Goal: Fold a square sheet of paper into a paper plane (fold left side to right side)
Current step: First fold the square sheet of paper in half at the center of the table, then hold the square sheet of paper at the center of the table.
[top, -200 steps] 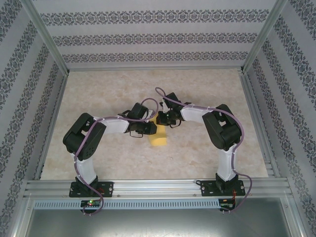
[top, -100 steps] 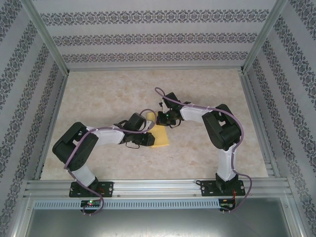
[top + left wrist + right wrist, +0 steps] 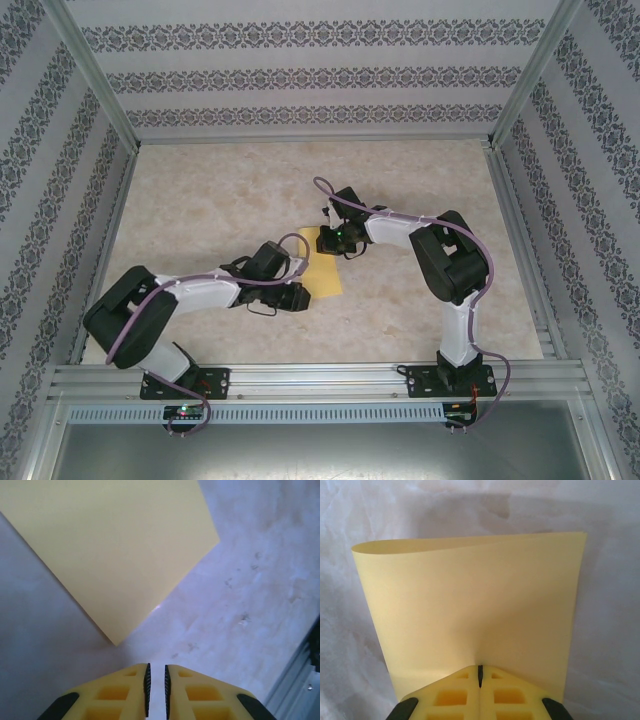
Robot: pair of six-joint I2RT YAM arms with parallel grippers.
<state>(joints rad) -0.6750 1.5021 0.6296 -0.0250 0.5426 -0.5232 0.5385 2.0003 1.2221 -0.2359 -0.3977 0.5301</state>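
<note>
The square sheet of paper [image 3: 327, 272] is being pictured lying on the pale desk [image 3: 430, 180] near the middle of the top view, between the two arms. It is being pressed down by the right gripper [image 3: 480, 672], whose jaws are being pressed together on the paper. In the right wrist view the sheet is being shown bowing away from that gripper, its left side curling over in a soft loop rather than a crease. The left gripper [image 3: 156, 681] is being shown barely apart, with a thin empty slit between its fingers and nothing caught. From it the sheet is lying ahead and toward the upper left of the left wrist frame, one corner pointing back at the fingertips, close but not touching. The right arm is being judged the nearer, being in contact; the left would need bringing forward onto that corner.
</note>
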